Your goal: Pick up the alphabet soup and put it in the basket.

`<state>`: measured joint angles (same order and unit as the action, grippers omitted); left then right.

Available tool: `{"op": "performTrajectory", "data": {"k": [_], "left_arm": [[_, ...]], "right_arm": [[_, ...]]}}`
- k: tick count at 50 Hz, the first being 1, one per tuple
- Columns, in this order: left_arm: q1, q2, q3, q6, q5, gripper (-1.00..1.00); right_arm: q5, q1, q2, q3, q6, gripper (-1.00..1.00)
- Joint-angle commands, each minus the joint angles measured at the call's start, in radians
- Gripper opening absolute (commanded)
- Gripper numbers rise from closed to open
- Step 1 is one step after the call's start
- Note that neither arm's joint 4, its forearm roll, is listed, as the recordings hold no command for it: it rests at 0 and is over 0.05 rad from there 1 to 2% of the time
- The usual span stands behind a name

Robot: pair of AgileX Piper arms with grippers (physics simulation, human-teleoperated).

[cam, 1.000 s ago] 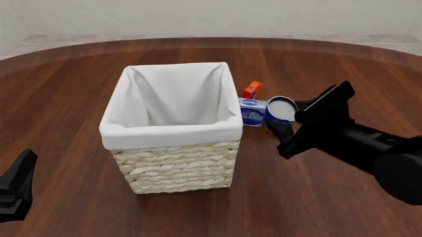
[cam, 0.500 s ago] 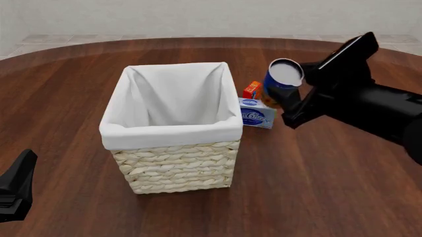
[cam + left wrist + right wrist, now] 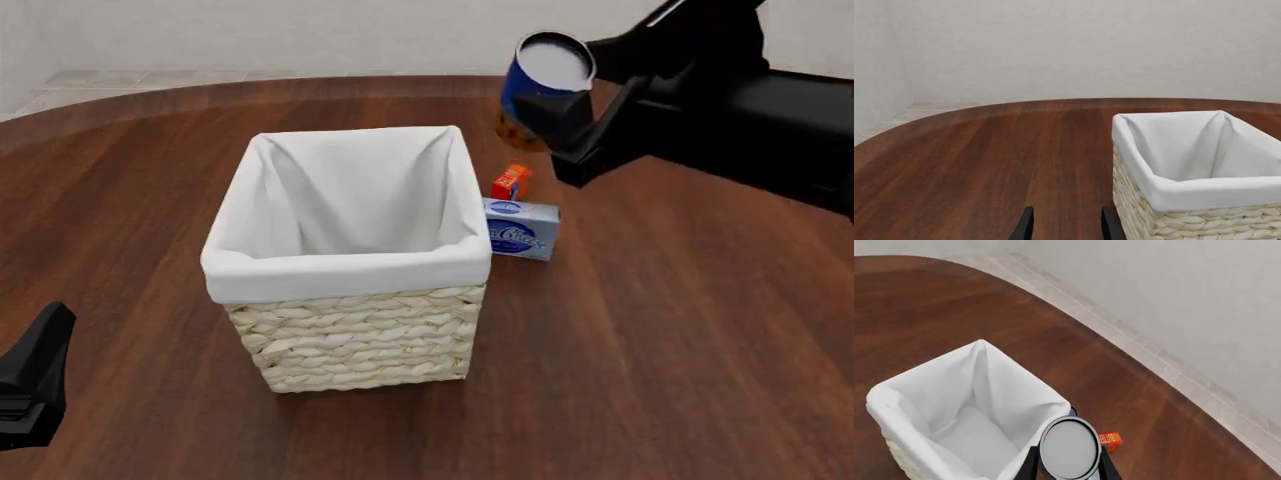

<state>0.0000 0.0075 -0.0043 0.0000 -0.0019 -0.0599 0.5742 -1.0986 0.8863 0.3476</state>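
Observation:
The alphabet soup (image 3: pixel 545 85), a small can with a silver-white top and blue-orange label, is held in my right gripper (image 3: pixel 571 100), high above the table and just right of the basket's far right corner. The wrist view shows the can (image 3: pixel 1069 447) between my shut fingers (image 3: pixel 1031 465). The basket (image 3: pixel 354 260), woven cream wicker with a white liner, stands mid-table; it shows in the right wrist view (image 3: pixel 954 405) and the left wrist view (image 3: pixel 1187 170). My left gripper (image 3: pixel 34 375) is low at the near left, its fingertips (image 3: pixel 1024 227) parted and empty.
A light-blue rectangular box (image 3: pixel 521 228) and a small orange-red carton (image 3: pixel 510 182) stand on the wooden table (image 3: pixel 667 350) just right of the basket. The carton also shows in the right wrist view (image 3: pixel 1111 439).
My right gripper has lifted the can from the table beside the box up and to the left, towards the basket's far right corner. The left arm has not moved.

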Motion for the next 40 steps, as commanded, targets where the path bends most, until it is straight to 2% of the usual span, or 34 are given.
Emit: {"op": "performTrajectory", "data": {"k": [1,11,14,27,29,30,39,40], "left_arm": [[0.0,0.0,0.0,0.0,0.0,1.0],[0.0,0.0,0.0,0.0,0.0,1.0],[0.0,0.0,0.0,0.0,0.0,1.0],[0.0,0.0,0.0,0.0,0.0,1.0],[0.0,0.0,0.0,0.0,0.0,1.0],[0.0,0.0,0.0,0.0,0.0,1.0],[0.0,0.0,0.0,0.0,0.0,1.0],[0.0,0.0,0.0,0.0,0.0,1.0]], "right_arm": [[-0.038,0.059,-0.019,0.099,-0.003,-1.0],[-0.025,0.125,-0.085,0.123,-0.009,-1.0],[-0.027,0.16,-0.121,0.148,-0.026,-1.0],[-0.032,0.206,-0.243,0.247,-0.048,-1.0],[-0.046,0.216,-0.262,0.272,-0.062,-1.0],[-0.063,0.234,-0.272,0.287,-0.086,-1.0],[-0.109,0.272,-0.321,0.338,-0.089,-1.0],[-0.11,0.27,-0.338,0.344,-0.066,-1.0]]}}
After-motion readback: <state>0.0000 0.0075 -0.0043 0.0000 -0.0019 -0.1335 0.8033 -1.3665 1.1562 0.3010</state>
